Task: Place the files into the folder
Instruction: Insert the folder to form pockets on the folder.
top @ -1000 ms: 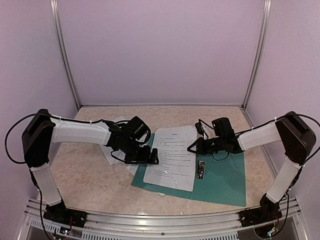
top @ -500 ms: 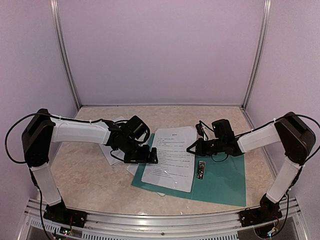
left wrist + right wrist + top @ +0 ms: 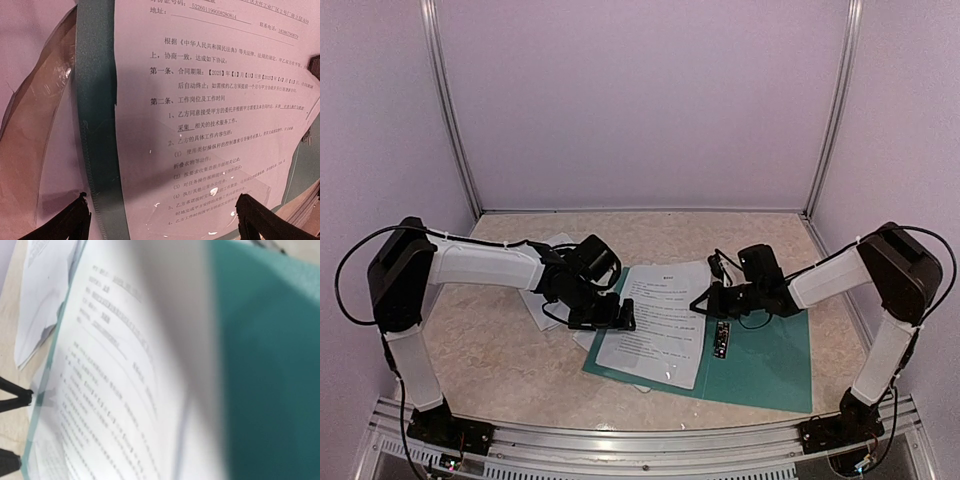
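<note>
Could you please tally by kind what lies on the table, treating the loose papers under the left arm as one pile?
Teal folder, lying open: 1
Printed sheet on the folder: 1
Pile of loose papers, sheets too overlapped to count: 1
Metal clip at the folder's spine: 1
Total: 4

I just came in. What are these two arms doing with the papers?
They are filing papers. A dark teal folder lies open, with one printed sheet on its left half. The right pincer is shut on that sheet's right edge, it seems, near the metal clip. The left pincer hovers open over the sheet's left edge. The other sheets lie under the left arm.
</note>
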Tool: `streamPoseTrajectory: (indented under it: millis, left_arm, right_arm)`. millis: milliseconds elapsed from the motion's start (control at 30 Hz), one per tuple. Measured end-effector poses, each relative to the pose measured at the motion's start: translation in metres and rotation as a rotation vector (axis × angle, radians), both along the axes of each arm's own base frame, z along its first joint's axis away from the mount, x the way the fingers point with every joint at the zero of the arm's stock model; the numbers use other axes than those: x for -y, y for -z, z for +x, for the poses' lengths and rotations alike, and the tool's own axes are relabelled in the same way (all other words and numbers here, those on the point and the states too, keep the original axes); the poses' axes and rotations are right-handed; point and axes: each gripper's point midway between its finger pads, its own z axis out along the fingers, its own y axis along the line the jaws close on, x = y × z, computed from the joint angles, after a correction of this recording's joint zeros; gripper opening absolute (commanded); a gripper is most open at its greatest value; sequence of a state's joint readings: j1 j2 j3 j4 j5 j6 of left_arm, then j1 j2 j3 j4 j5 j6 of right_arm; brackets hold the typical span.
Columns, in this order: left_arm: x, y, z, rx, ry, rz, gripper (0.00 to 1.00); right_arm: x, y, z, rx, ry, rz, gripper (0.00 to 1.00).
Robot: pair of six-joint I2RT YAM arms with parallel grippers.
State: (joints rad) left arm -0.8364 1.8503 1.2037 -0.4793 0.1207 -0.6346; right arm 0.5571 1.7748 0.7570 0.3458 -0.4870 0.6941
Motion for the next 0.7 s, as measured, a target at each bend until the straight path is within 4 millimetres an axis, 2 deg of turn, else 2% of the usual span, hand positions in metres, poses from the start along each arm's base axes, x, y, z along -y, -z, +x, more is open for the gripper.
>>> streamPoseTrajectory:
  millis: [267,467,700]
  left_arm:
    - [0.0,0.001,-0.001,-0.005,0.001,-0.001,0.99]
    - [0.0,0.014,-0.003,-0.034,0.002,0.016,0.99]
    - [0.001,0.013,-0.003,-0.047,-0.003,0.005,0.97]
  right_arm:
    - [-0.005,-0.003,-0.002,0.008,-0.006,0.013,0.0]
    - [-0.005,-0.003,-0.002,0.008,-0.006,0.013,0.0]
    - [-0.005,-0.003,-0.001,0.008,-0.005,0.015,0.0]
